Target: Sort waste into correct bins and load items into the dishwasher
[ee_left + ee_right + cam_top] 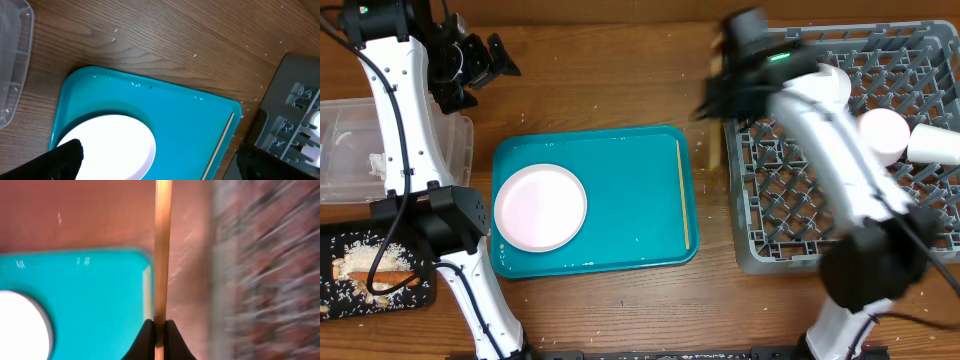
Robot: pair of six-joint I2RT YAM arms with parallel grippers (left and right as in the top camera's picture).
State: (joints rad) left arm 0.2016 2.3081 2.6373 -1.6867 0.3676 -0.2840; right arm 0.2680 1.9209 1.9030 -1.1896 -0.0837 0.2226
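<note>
Pinching a thin light wooden chopstick (162, 240), right gripper (159, 331) is clamped; left gripper (160, 161) gapes empty above brown wooden table (620, 80).

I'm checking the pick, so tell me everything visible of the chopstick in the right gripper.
The chopstick is a thin, straight stick of light wood. The right gripper is shut on it, black fingertips pinching it from both sides, and it runs straight out beyond them, past the frame's edge. It sits above the strip of wooden table between the teal tray and the grey rack; whether it touches the table cannot be told.
</note>
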